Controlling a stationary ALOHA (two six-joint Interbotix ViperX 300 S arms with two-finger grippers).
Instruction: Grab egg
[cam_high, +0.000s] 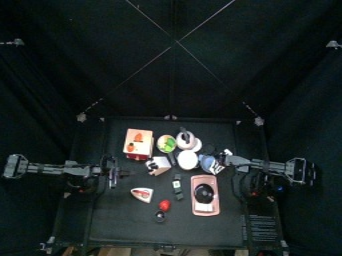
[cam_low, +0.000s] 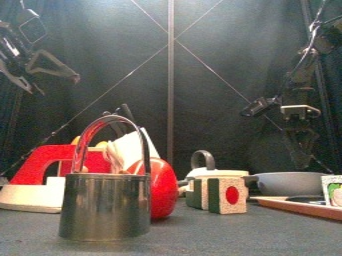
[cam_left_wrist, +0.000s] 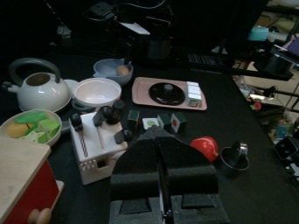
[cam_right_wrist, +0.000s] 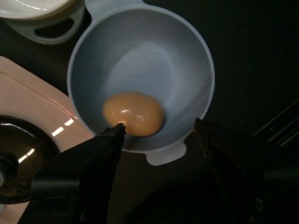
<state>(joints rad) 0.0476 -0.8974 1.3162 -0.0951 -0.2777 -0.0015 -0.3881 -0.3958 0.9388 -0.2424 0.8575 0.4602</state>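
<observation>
- Egg (cam_right_wrist: 132, 112) lies loose in pale blue bowl (cam_right_wrist: 140, 74), low against its wall; bowl sits toward the table's right edge.
- Risk: smooth round egg could roll up the curved wall and slip aside if one jaw touches first; hard closing could crack it.
- Right gripper (cam_right_wrist: 156, 133): jaws wide apart, one jaw over egg, holding nothing.
- Left gripper (cam_left_wrist: 163, 162): jaws together, empty, near the table's left edge.

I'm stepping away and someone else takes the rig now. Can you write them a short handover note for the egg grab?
Right pincer: open, poised just above the egg, not yet gripping.
Left pincer: shut, parked on its own side over the table, holding nothing.
Egg: lying in the pale blue bowl, off-centre toward the rim nearest the pincer.
Done: approach to the bowl.
Left: lower, close on the egg, lift out.
</observation>
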